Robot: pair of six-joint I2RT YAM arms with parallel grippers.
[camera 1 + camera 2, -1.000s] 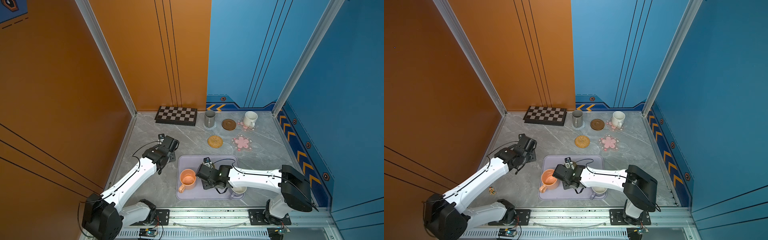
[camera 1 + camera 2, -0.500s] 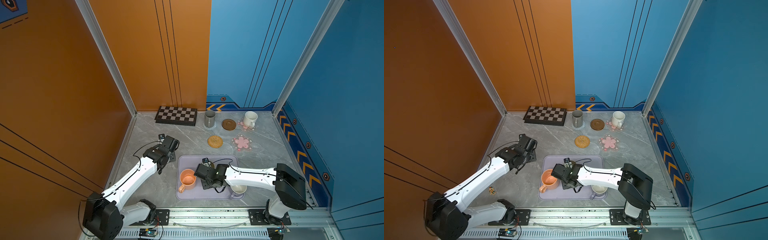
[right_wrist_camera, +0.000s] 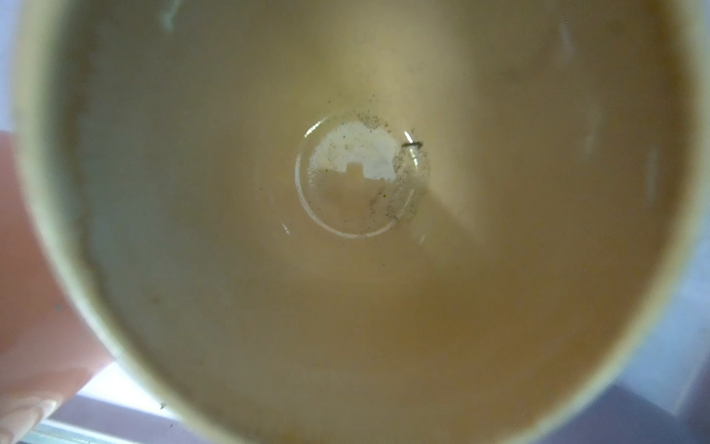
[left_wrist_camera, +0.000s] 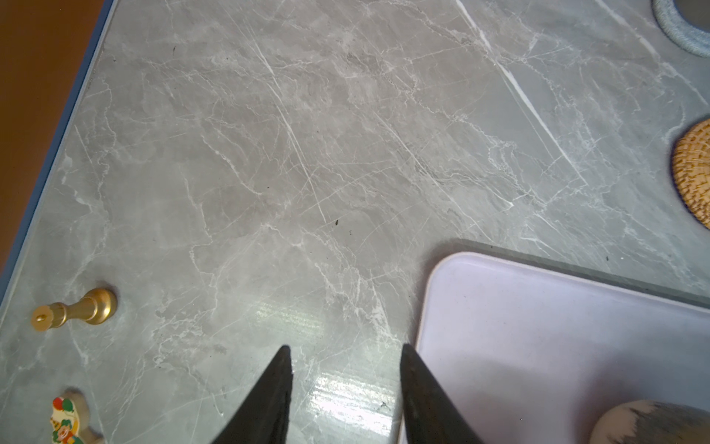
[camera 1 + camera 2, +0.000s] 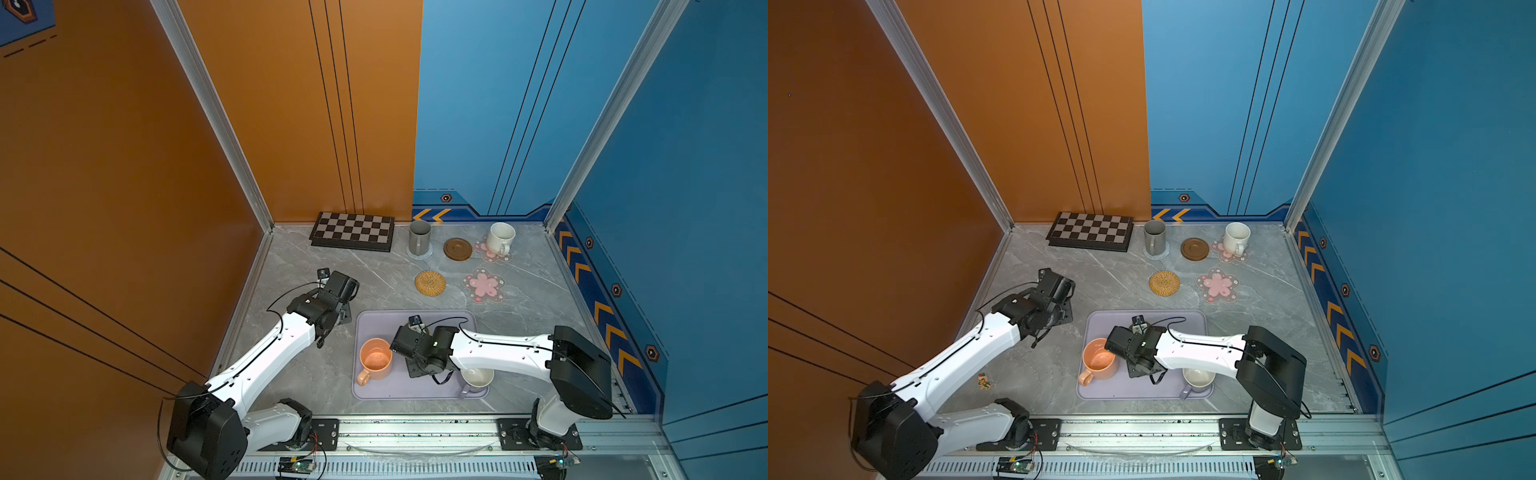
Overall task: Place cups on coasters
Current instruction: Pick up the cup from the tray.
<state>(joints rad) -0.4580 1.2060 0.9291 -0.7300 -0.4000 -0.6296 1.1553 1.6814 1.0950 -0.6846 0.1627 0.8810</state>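
My right gripper (image 5: 417,368) reaches down over the lavender tray (image 5: 374,322). Its wrist view looks straight into the beige-yellow cup (image 3: 361,269), and its fingers do not show. In both top views that cup is hidden under the gripper. The orange cup (image 5: 376,361) stands just beside it, and the lavender cup (image 5: 476,378) sits partly under the right arm. The grey cup (image 5: 419,237) rests on the pale-blue coaster (image 5: 428,254). The speckled white cup (image 5: 500,237) is on a pink-flower coaster (image 5: 482,250). Nothing stands on the brown disc (image 5: 457,249), the rattan coaster (image 5: 430,283) or the other flower coaster (image 5: 483,285). My left gripper (image 4: 345,357) hangs open and holds nothing, by the tray's corner.
A chequered board (image 5: 352,237) lies at the back left against the wall. A gold chess piece (image 4: 77,309) and a small clown figure (image 5: 984,381) lie on the marble near the left edge. Walls close in the left, back and right sides.
The right gripper has barely moved over the tray. The left arm has barely moved.
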